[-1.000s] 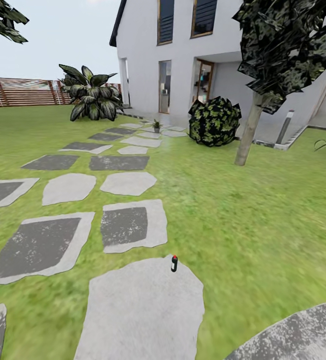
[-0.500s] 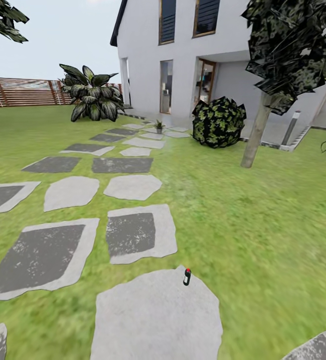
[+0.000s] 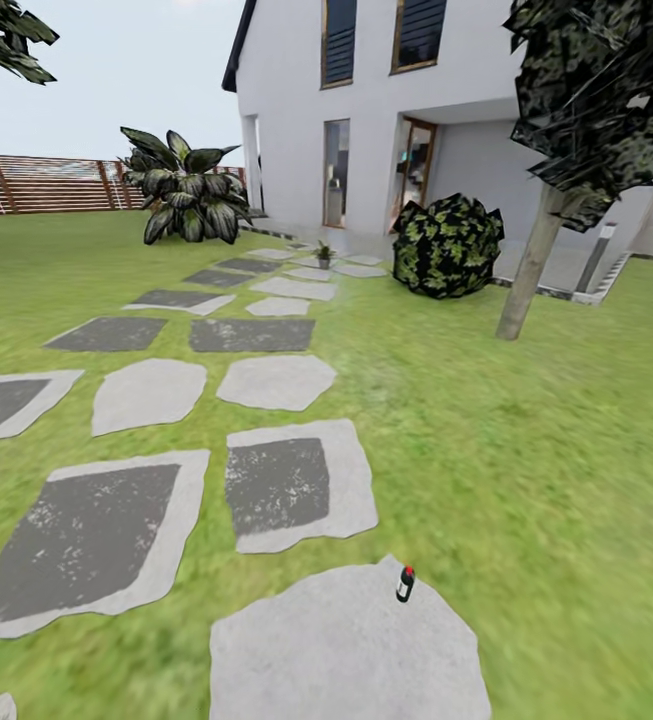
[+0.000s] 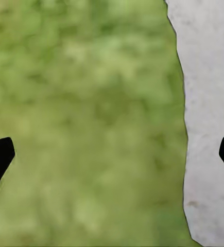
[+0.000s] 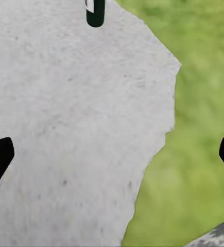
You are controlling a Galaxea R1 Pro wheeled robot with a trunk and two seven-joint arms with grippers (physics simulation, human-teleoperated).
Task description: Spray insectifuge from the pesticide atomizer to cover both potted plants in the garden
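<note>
1. Near edge of head view, 5 o'clock: pesticide atomizer (image 3: 405,584), dark body w/ red cap, upright on far-right rim of big pale stepping stone (image 3: 346,650).
2. Far, 12 o'clock: one small potted plant (image 3: 324,254) on stone path by house (image 3: 366,110).
3. Lawn (image 3: 526,450) all round; fence (image 3: 36,183) at 10 o'clock.
4. Left gripper (image 4: 112,154): jaws wide, over grass/stone edge.
5. Right gripper (image 5: 112,154): jaws wide, over pale stone; atomizer base (image 5: 95,13) ahead.

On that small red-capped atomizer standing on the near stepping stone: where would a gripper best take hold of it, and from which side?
Probably around the dark body of the atomizer, below its red cap. It stands upright near the stepping stone's edge with open stone around it, so a level approach from the robot's side, fingers either side, looks best. Finer details are too small to tell.
</note>
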